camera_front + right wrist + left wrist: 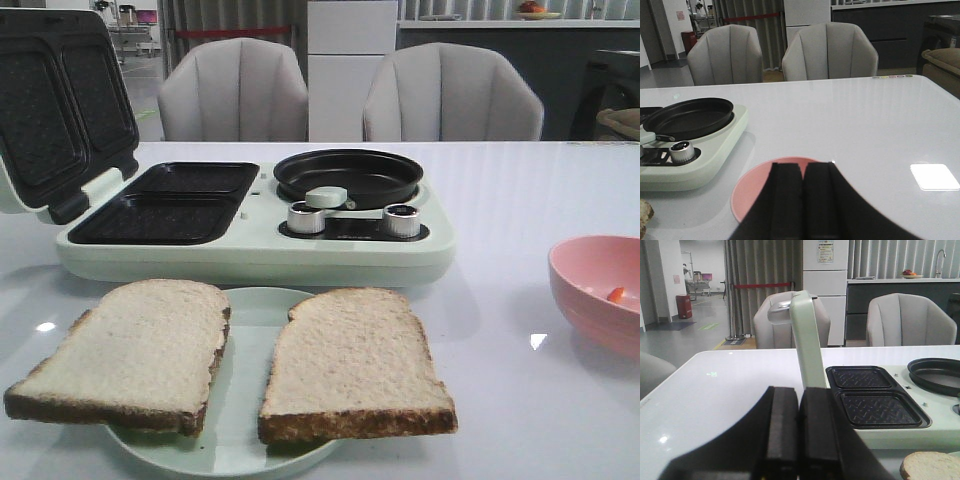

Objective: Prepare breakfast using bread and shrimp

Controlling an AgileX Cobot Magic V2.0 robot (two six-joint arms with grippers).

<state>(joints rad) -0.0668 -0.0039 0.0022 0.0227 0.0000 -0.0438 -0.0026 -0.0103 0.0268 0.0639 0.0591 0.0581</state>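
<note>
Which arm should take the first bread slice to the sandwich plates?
Probably the left. Its gripper hangs beside the open sandwich plates, with a bread slice near. The right gripper sits over the pink bowl, farther away.

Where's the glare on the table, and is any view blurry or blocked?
Front view: small bright spots on the table beside the bread and pink bowl. Right wrist view: a large white glare patch; the shut right gripper hides part of the bowl. Left wrist view: the dark left gripper fills the foreground, slightly soft.

Two bread slices (235, 365) on a plate (245, 440) before the appliance (255, 225); bowl (597, 290) at right.
</note>
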